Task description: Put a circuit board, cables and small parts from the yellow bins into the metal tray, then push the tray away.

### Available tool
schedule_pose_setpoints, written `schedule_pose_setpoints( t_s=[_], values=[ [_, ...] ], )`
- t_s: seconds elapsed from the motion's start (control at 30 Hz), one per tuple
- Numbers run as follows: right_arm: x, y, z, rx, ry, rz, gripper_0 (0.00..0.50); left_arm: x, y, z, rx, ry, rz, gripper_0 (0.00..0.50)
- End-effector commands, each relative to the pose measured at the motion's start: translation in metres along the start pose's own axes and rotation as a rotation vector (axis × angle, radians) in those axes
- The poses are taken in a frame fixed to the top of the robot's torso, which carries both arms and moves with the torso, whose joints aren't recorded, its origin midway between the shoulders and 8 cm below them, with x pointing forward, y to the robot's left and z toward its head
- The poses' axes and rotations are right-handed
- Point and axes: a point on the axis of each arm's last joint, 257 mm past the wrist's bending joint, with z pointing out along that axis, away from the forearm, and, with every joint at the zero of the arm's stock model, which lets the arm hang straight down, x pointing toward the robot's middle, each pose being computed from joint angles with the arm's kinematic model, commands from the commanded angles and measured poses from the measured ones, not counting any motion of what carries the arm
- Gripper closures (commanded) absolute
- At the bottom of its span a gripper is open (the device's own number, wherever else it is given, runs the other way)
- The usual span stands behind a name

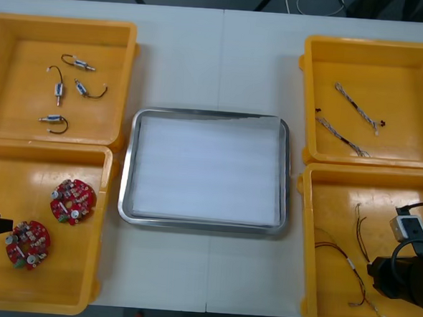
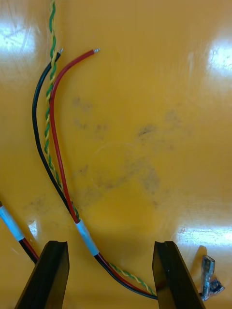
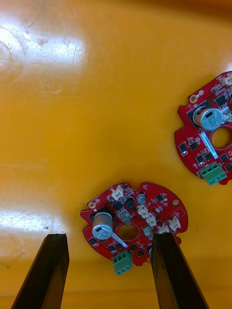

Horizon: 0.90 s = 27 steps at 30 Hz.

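Your left gripper: wide open, holding nothing, circuit board between its fingers in the near-left yellow bin | right gripper: wide open, cable lying loose between them | metal tray: mid-table.

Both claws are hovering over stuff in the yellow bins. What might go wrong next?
The left gripper is open, with the circuit board off-centre, partly under one finger; closing may pinch it or slip. The right gripper straddles a thin cable lying flat in its yellow bin; it may miss, or snag the second cable beside one finger.
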Motion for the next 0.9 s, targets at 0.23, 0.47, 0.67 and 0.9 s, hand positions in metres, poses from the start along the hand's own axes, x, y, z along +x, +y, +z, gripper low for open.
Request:
schedule_pose_setpoints(
  t_s=[0.23,0.47,0.67,0.9],
  values=[
    [0.024,-0.006,0.005,0.051,0.035,-0.164,0.000,0.017,0.019,0.018,-0.035,0.019,0.049,0.000],
    [0.025,-0.001,0.006,0.045,0.027,-0.221,0.000,0.024,0.018,0.027,-0.034,0.022,0.052,0.000],
    [0.027,0.011,0.007,0.001,0.030,-0.219,0.000,0.028,0.018,0.033,-0.034,0.024,0.056,0.000],
    [0.032,0.014,0.007,-0.009,0.040,-0.220,0.000,0.033,0.017,0.036,-0.035,0.033,0.066,0.000]
  ],
)
